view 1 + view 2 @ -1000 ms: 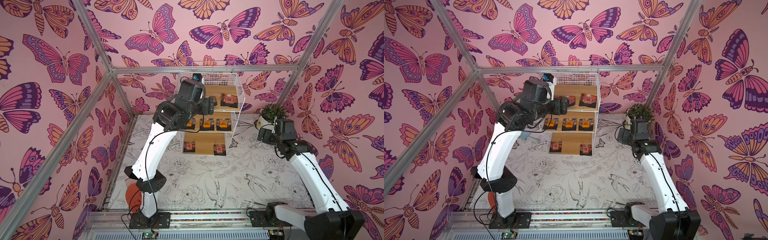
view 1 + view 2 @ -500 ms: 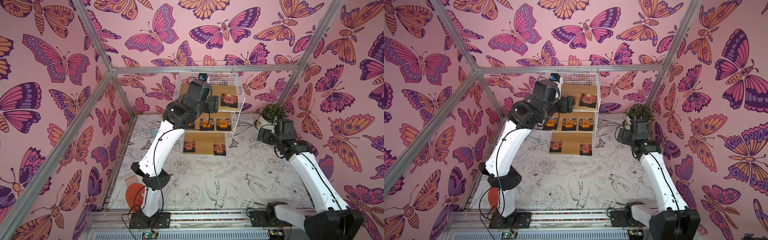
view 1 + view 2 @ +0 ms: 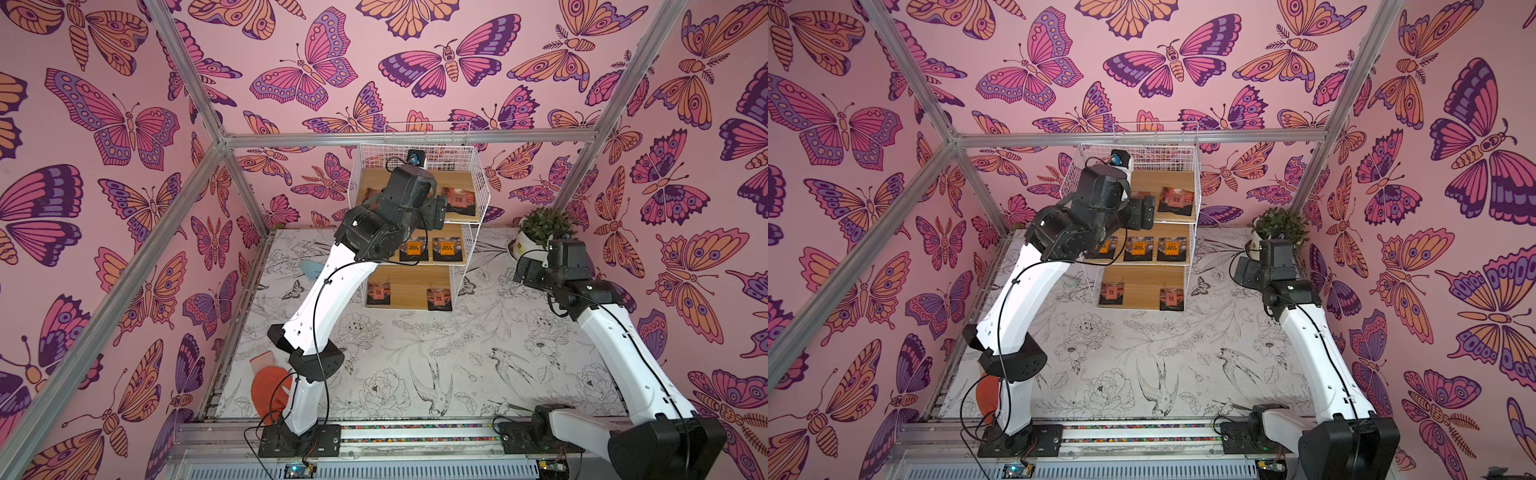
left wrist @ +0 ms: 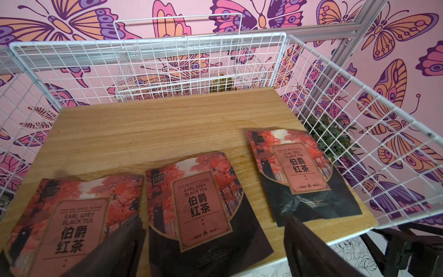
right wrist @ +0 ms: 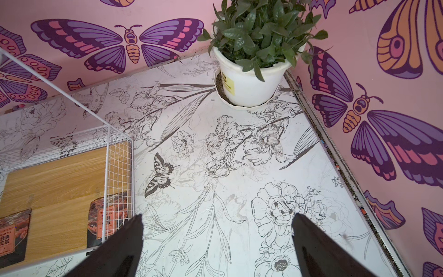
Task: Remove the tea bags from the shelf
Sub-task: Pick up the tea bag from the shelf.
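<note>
The left hand [image 4: 212, 221] is held with its fingers [image 4: 115, 249] apart and nothing clamped between them, poised just above the front edge of the top board [image 4: 167, 124] of the shelf [image 3: 478, 183]. Beneath the gap the middle Earl Grey tea bag [image 4: 199, 203] is seen lying flat, with one more laid to each side of it on that board. Orange-labelled tea bags [image 3: 1172, 248] are set in a row on the shelf's middle board, and two reddish tea bags [image 3: 378, 292] are left on its lowest board. All eight can be counted on the shelf, so the first pick is judged to be still ahead. A thin flat sachet must be taken next: a descent onto the middle one is called for, with a finger worked under an edge before closing. The right hand [image 5: 217, 215] is held wide apart and empty over the bench [image 5: 215, 156], beside the shelf's lowest board and short of the potted plant [image 5: 249, 84].
</note>
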`<state>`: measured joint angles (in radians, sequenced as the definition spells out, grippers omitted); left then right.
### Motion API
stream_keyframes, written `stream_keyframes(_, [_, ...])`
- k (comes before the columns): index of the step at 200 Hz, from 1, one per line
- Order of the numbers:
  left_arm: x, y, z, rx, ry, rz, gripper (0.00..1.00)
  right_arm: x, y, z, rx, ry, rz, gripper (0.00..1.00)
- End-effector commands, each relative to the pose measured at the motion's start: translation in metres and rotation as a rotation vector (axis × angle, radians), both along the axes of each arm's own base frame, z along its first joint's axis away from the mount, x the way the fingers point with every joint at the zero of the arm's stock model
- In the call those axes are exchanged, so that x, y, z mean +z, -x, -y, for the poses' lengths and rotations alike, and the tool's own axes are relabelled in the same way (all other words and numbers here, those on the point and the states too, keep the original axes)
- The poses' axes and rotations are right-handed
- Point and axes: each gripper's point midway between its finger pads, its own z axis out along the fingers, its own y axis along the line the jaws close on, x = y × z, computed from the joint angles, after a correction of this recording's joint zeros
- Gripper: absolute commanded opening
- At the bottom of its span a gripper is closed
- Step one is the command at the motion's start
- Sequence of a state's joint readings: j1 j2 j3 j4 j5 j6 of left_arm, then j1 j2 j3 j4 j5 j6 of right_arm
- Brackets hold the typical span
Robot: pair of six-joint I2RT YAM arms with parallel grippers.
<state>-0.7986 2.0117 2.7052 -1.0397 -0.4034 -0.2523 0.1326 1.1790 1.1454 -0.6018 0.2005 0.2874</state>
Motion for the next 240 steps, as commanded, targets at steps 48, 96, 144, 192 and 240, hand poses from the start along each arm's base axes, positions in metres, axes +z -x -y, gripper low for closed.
stream_keyframes(48, [-0.006, -0.010, 0.001, 0.036, -0.034, 0.020, 0.94, -0.004, 0.002, -0.001, -0.001, 0.001, -0.008, 0.99])
stream_keyframes(96, [-0.019, -0.014, 0.003, 0.044, -0.066, -0.004, 0.93, -0.005, 0.002, 0.000, -0.004, 0.008, -0.010, 0.99])
stream_keyframes(144, [-0.025, -0.015, 0.003, 0.048, -0.081, -0.018, 0.93, -0.006, 0.002, 0.002, -0.009, 0.014, -0.011, 0.99])
stream_keyframes(192, [-0.035, -0.017, -0.001, 0.077, -0.116, -0.034, 0.91, -0.007, 0.002, 0.002, -0.010, 0.017, -0.012, 0.99])
stream_keyframes(240, [-0.047, -0.019, -0.001, 0.081, -0.132, -0.066, 0.79, -0.008, 0.004, 0.003, -0.010, 0.027, -0.018, 0.99])
